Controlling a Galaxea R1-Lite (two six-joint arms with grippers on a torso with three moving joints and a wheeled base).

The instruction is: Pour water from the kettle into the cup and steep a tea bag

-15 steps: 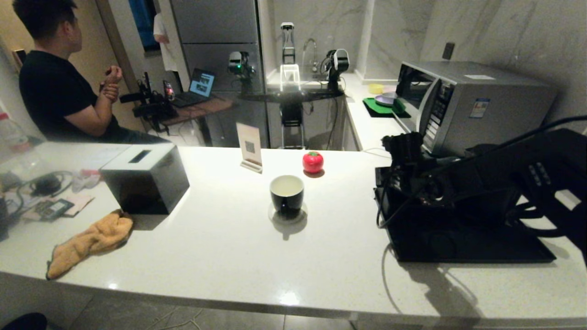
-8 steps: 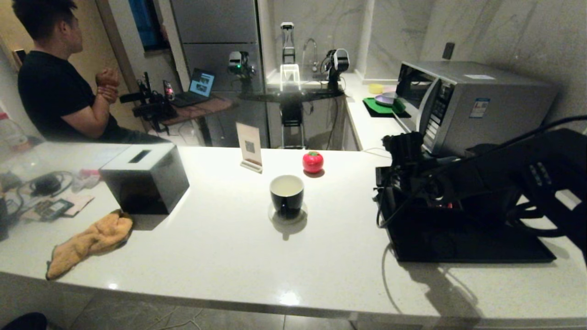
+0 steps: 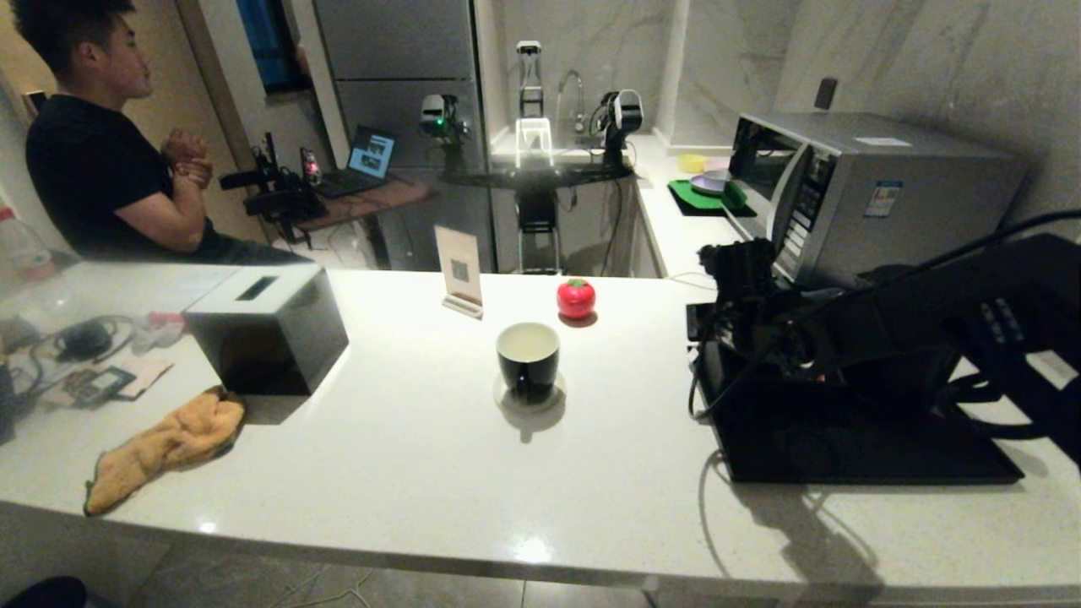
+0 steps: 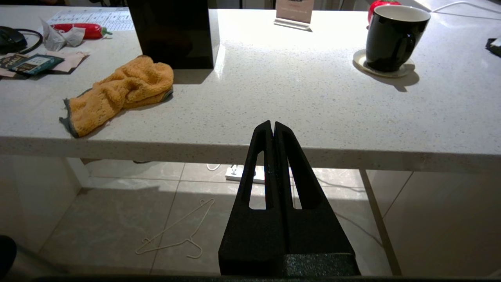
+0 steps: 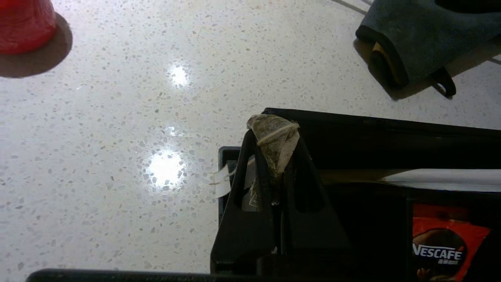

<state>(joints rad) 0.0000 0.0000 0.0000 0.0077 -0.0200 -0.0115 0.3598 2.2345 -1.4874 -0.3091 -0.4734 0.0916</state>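
Over black box (image 5: 391,149), right hand (image 5: 274,137) half-hiding pinched tea bag (image 5: 274,135)

Marble walls (image 3: 887,51), white counter (image 3: 422,447), tiled floor (image 4: 117,219), dim rm

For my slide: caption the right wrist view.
Right gripper shut on a tea bag, above the black compartment box.

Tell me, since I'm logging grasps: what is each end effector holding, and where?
The right end effector pinches the brownish mesh tea bag by its body; left end effector holds nothing.
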